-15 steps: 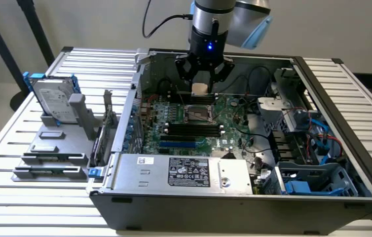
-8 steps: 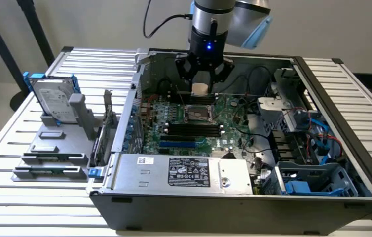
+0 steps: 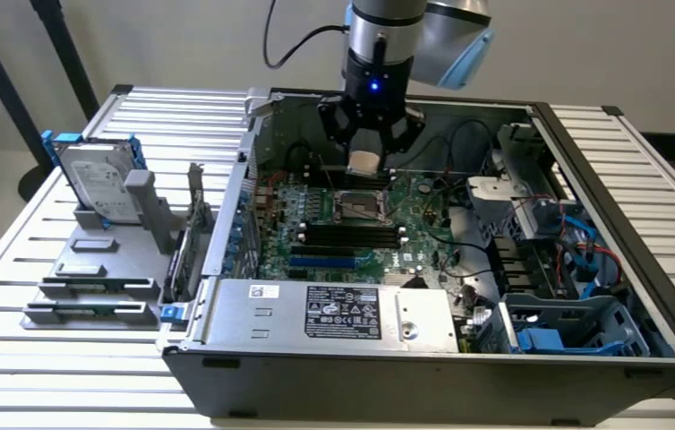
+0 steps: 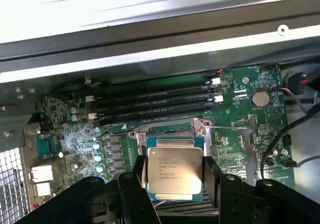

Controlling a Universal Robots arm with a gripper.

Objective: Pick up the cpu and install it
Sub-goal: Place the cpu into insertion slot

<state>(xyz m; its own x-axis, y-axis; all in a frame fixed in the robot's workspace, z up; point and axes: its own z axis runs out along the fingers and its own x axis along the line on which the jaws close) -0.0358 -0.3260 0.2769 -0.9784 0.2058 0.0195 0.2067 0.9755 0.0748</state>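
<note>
Install step in hand: gripper [image 3: 368, 159], jaws clamped on the cpu [image 4: 174, 171], hovers over the socket [image 4: 169, 131]; seating likely needs square alignment.

The arm [image 3: 380, 27] is a silver-grey tube. Above the gripper [image 3: 365, 159] sits a rounded grey joint housing [image 3: 440, 27] with a pale blue cap [image 3: 472, 55]. A black cable [image 3: 276, 45] loops off the arm on the side away from that cap. Just above the gripper a small blue light [image 3: 373, 87] glows on a black collar [image 3: 376, 72]. The gripper is matt black, with chunky, angular fingers [image 4: 131, 196] and round bolt heads [image 4: 230, 177] beside them.
</note>
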